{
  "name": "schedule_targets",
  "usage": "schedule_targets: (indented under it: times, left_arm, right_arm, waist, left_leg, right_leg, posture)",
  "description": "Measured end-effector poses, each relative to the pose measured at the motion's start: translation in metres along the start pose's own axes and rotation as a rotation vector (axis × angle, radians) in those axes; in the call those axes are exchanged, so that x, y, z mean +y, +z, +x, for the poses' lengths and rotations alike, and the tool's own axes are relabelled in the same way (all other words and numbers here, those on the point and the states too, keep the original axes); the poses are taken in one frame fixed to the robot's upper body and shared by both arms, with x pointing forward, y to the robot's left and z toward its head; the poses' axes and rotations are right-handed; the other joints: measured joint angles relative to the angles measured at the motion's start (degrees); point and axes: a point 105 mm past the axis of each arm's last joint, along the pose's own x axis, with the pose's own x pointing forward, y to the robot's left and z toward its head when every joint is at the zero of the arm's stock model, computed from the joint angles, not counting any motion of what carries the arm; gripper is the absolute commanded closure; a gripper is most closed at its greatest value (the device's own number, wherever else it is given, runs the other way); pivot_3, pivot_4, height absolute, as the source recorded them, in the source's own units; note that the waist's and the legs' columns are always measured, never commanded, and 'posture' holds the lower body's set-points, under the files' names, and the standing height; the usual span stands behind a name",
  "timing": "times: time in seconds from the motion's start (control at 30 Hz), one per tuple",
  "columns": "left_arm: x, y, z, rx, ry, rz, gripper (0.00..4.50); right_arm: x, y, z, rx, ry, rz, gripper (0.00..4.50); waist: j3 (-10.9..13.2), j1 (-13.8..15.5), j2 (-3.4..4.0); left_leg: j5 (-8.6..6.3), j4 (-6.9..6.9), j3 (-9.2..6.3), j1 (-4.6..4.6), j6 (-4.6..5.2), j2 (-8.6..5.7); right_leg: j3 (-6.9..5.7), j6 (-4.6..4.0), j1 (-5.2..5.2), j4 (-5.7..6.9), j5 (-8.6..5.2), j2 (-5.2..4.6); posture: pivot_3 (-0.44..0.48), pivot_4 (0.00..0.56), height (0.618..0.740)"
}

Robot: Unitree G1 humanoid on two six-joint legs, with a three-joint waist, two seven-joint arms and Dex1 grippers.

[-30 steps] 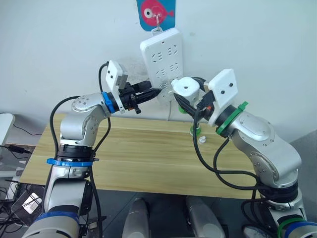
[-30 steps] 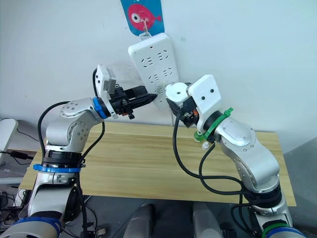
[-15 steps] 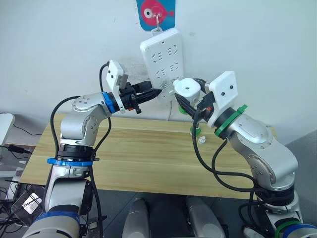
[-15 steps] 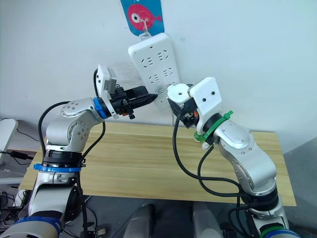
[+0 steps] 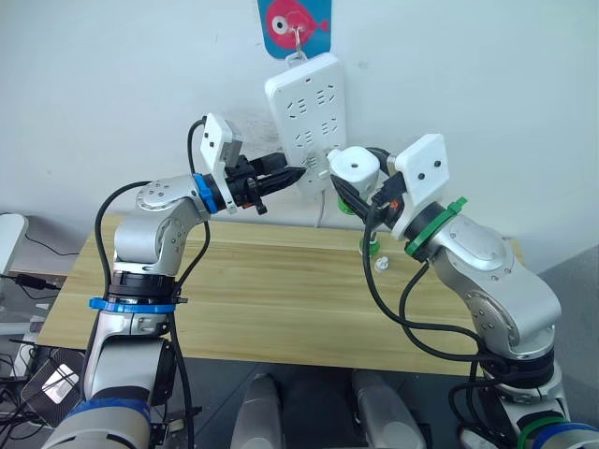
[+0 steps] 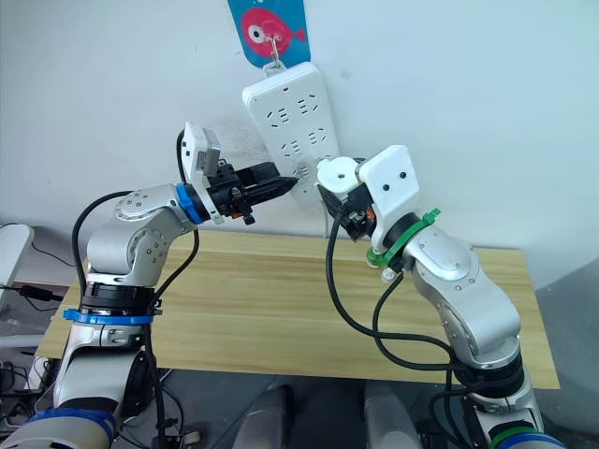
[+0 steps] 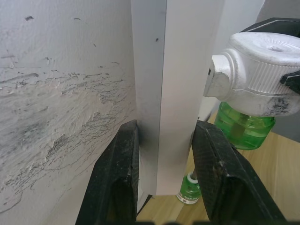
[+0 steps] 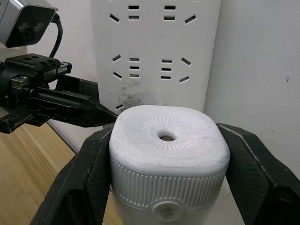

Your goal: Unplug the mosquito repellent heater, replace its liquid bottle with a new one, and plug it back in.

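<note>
The left claw (image 5: 298, 173) clamps the power strip's (image 5: 309, 103) lower edge. The right claw (image 8: 166, 154) grips the mosquito repellent heater (image 5: 355, 168) beside it.

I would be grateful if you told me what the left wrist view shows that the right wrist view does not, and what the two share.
Left wrist view alone: the green liquid bottle hanging under the mosquito repellent heater, a second small green bottle standing on the wooden table, and the left gripper's fingers on either side of the power strip's edge.

Right wrist view alone: the strip's socket face and the heater's round top with its dark centre hole, clamped by the right gripper.

Both: heater, power strip and white wall.
</note>
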Motion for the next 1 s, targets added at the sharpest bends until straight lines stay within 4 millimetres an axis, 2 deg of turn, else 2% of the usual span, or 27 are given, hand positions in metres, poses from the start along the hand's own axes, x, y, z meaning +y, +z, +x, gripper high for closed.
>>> schedule_targets:
  times: [0.23,0.43,1.0]
  left_arm:
    - [-0.0002,0.0002,0.0,0.0,-0.003,0.001,3.2]
    - [-0.0003,0.0002,0.0,0.0,-0.003,0.001,3.2]
    - [-0.0003,0.0002,0.0,0.0,-0.004,0.001,3.2]
  right_arm:
    - [-0.0066,0.003,-0.0045,-0.001,-0.021,0.011,1.48]
    - [-0.003,0.0007,-0.0073,0.009,-0.008,0.026,1.48]
    - [-0.003,-0.0026,-0.0026,0.004,-0.023,0.032,1.48]
  waist:
    - [0.0,0.0,0.0]
    - [0.0,0.0,0.0]
    - [0.0,0.0,0.0]
  left_leg:
    - [0.01,-0.01,0.0,0.0,-0.02,0.0]
    - [0.0,-0.02,0.0,0.0,-0.01,0.0]
    - [0.0,-0.02,0.0,0.0,-0.01,0.0]
  right_leg:
    - [0.0,0.0,0.0,-0.01,0.0,0.0]
    - [0.0,0.0,0.0,-0.02,0.0,0.0]
    - [0.0,0.0,0.0,-0.02,0.0,0.0]
  posture:
    - [-0.089,0.236,0.697]
    - [-0.089,0.236,0.697]
    - [-0.085,0.239,0.697]
